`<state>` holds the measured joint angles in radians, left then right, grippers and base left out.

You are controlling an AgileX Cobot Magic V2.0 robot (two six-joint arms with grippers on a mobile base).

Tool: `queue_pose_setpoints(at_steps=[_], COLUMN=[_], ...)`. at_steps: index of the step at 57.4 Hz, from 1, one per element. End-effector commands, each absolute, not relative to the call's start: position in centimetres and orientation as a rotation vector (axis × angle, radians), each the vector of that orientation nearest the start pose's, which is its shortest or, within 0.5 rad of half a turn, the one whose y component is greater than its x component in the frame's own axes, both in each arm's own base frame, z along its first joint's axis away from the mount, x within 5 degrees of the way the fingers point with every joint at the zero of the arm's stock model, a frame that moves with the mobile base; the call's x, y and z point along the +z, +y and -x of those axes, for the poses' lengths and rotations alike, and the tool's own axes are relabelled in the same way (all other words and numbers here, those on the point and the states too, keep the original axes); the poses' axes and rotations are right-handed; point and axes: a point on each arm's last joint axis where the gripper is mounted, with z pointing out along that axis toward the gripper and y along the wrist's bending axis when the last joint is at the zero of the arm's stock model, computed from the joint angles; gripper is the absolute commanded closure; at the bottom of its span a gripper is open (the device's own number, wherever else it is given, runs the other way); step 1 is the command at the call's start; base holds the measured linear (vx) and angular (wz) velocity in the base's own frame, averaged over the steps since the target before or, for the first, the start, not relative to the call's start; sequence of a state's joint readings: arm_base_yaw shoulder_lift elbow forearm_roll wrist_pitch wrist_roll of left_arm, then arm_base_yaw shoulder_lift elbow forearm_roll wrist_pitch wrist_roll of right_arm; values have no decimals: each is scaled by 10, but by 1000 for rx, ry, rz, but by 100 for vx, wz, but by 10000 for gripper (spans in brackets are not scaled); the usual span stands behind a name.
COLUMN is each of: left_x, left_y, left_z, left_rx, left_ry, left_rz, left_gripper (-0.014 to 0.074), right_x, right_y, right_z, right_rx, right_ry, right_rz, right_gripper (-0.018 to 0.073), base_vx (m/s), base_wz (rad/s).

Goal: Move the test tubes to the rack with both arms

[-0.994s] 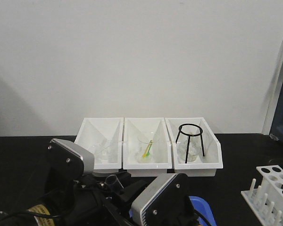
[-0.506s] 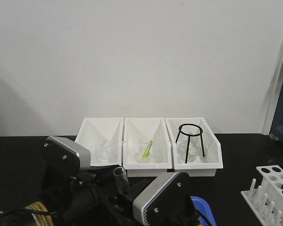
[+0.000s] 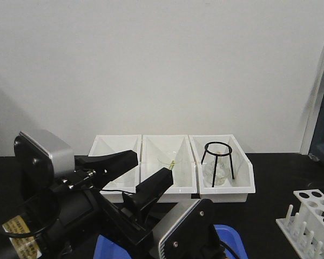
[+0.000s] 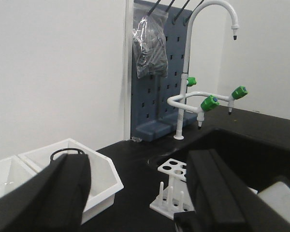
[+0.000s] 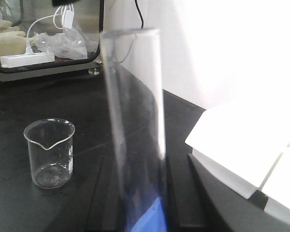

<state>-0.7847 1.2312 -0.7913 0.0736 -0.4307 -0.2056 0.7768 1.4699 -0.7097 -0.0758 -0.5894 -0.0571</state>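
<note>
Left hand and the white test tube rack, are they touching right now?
Apart. The front-facing view shows the left hand open and up at the left, and the rack standing far off at the right edge, with black counter between them.

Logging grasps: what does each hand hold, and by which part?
Left hand: nothing, open. Right hand: a test tube, apparently by its lower end, below the frame.

The test tube (image 5: 135,121) is clear smooth glass; rack (image 3: 305,229) and bins (image 3: 227,193) glossy white plastic.
</note>
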Motion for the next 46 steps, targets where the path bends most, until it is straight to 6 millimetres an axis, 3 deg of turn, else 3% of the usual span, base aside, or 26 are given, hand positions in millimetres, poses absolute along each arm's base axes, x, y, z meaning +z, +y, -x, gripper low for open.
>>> queue_pose_setpoints(at_steps=[1,10,22,38,46], left_x=[374,386,400,387,380], left_y=[-191,-180,-150,-131,-131], left_z=[-187,-182,-175,-181,-182], left_rx=[-819,-793,-723,-605,-539], left_ry=[1289,1240,1272,1484,1544], left_rz=[-446,-435,-393,-387,-448], left_gripper=[66,66,66,66,66], right_x=[286,286,286,291,296], right_y=[220,220,210,184,155], right_z=[-218,-218,-227,-243,-258], right_rx=[555,555,479,233,188], right_ry=[1373,1379,1426,1426,1454], right_rz=[712,699,574,361,239], right_gripper=[570,570,570,565,565], base_vx=[0,0,0,0,0], base_wz=[0,0,0,0,0])
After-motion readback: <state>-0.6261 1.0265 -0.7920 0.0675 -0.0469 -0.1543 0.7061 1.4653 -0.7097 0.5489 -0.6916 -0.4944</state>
